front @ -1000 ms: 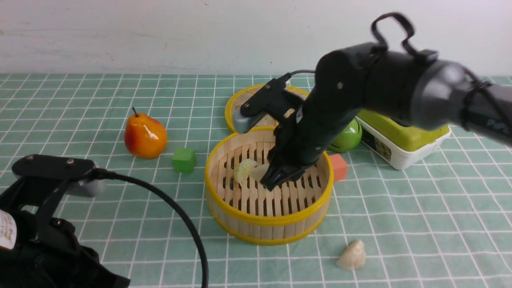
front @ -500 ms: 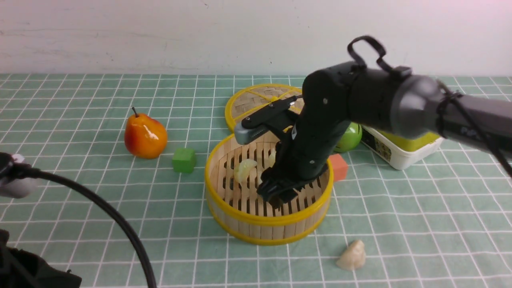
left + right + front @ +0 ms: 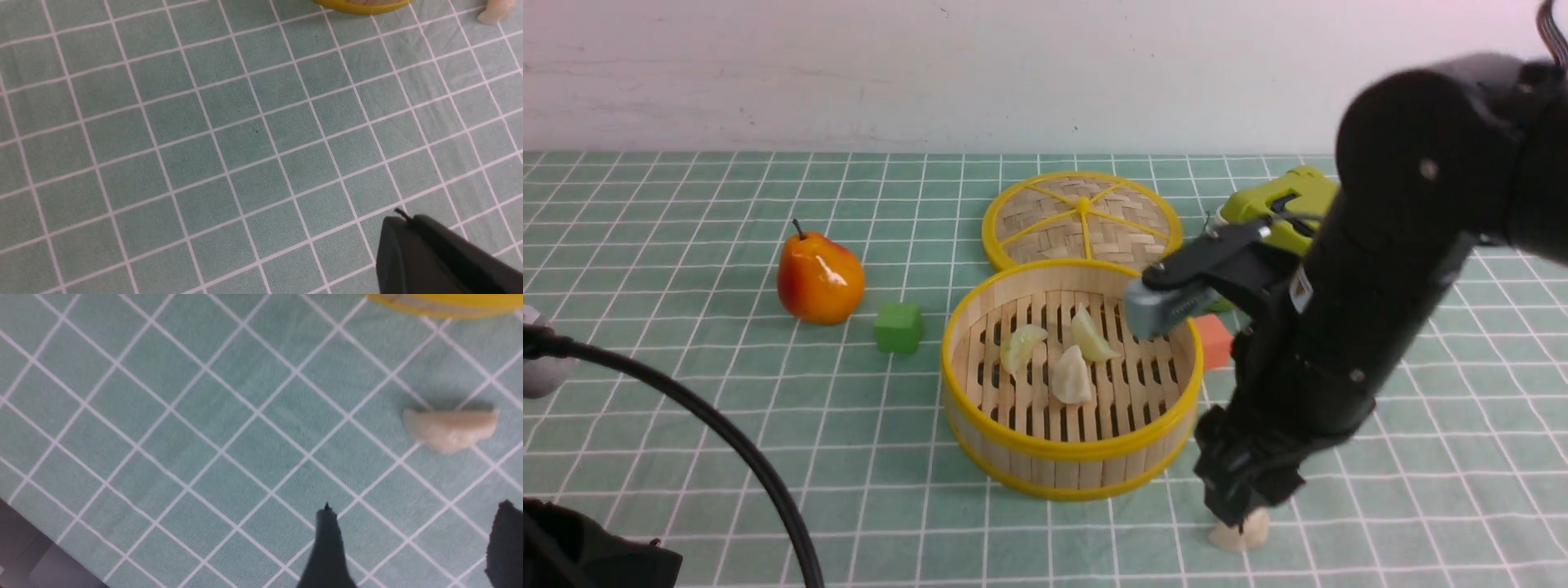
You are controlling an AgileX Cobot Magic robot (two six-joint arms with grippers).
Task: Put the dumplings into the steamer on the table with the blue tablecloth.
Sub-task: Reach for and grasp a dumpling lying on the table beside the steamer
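Robotics test table, two arms, plain wall (image 3: 1045,73)

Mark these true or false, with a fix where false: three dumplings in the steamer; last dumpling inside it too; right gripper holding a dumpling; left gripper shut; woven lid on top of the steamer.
1. Three dumplings lie in the steamer. True.
2. The last dumpling is also in the steamer. False: it lies outside, on the blue tablecloth.
3. The right gripper is holding a dumpling. False: its jaws are open with nothing between them.
4. The left gripper is shut. True.
5. The woven lid sits on top of the steamer. False: it is behind it, leaving the steamer uncovered.
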